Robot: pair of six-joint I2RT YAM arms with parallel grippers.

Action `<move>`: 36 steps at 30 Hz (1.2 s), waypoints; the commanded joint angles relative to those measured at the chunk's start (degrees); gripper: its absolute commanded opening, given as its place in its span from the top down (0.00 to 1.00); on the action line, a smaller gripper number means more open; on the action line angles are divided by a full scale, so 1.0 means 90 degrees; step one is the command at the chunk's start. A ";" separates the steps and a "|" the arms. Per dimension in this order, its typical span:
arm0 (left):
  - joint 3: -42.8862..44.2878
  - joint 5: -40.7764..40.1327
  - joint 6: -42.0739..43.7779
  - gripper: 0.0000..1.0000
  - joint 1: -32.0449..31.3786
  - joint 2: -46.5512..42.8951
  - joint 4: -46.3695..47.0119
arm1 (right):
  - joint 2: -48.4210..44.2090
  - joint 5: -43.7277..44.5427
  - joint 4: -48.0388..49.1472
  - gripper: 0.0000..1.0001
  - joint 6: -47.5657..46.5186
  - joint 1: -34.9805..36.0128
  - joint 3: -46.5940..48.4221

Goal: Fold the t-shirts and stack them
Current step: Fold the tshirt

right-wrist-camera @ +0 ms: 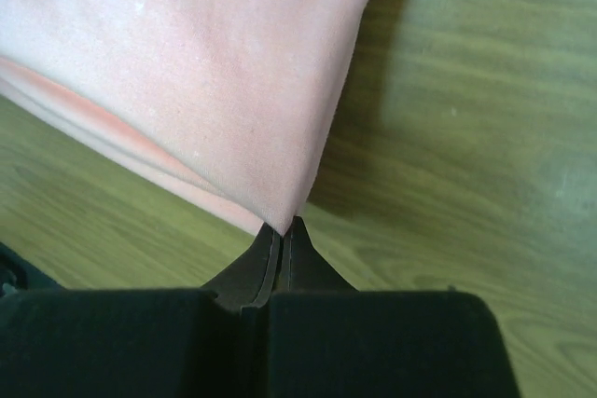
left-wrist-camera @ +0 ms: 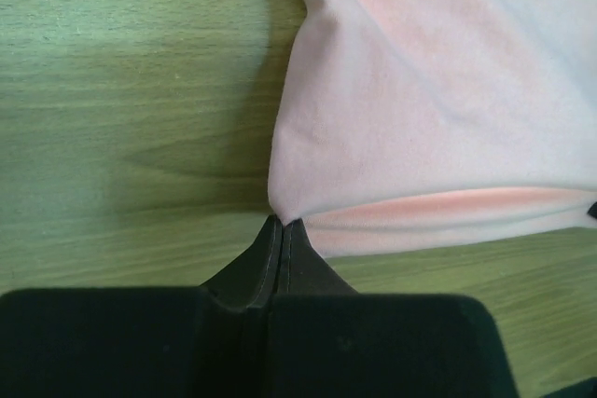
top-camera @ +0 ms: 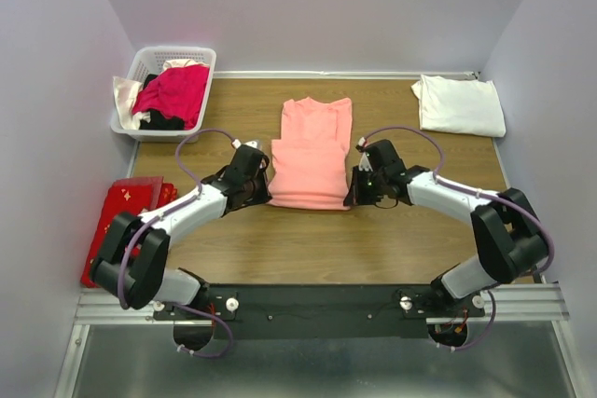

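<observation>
The salmon-pink t-shirt lies partly folded in the middle of the table, neck end away from me. My left gripper is shut on its near left corner; in the left wrist view the cloth is pinched at the fingertips. My right gripper is shut on the near right corner; in the right wrist view the cloth is pinched at the fingertips. A folded white t-shirt lies at the back right.
A white basket with magenta and other clothes stands at the back left. A flat red cloth with gold characters lies at the left edge. Walls close in the table on three sides.
</observation>
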 commanded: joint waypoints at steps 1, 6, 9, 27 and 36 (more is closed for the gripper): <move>-0.0094 -0.0417 -0.0175 1.00 -0.0052 -0.0609 -0.0726 | -0.0647 0.0094 -0.0778 0.99 0.0094 -0.0035 -0.0347; 0.0033 -0.0456 -0.0253 1.00 -0.0198 -0.1177 -0.1146 | -0.1301 0.0015 -0.1284 0.99 0.0143 -0.0006 -0.0357; 0.0160 -0.0456 -0.0253 1.00 -0.0277 -0.1489 -0.1303 | -0.1614 -0.0014 -0.1530 0.99 0.0173 0.0004 -0.0357; 0.1642 -0.1596 -0.0243 1.00 -0.0843 -0.0992 -0.2239 | -0.2445 0.0844 -0.2204 0.99 0.0329 0.0043 0.0286; 0.3526 -0.2720 0.0000 1.00 -0.0804 0.0218 -0.2826 | -0.1363 0.2163 -0.2233 0.99 -0.0227 0.0033 0.1984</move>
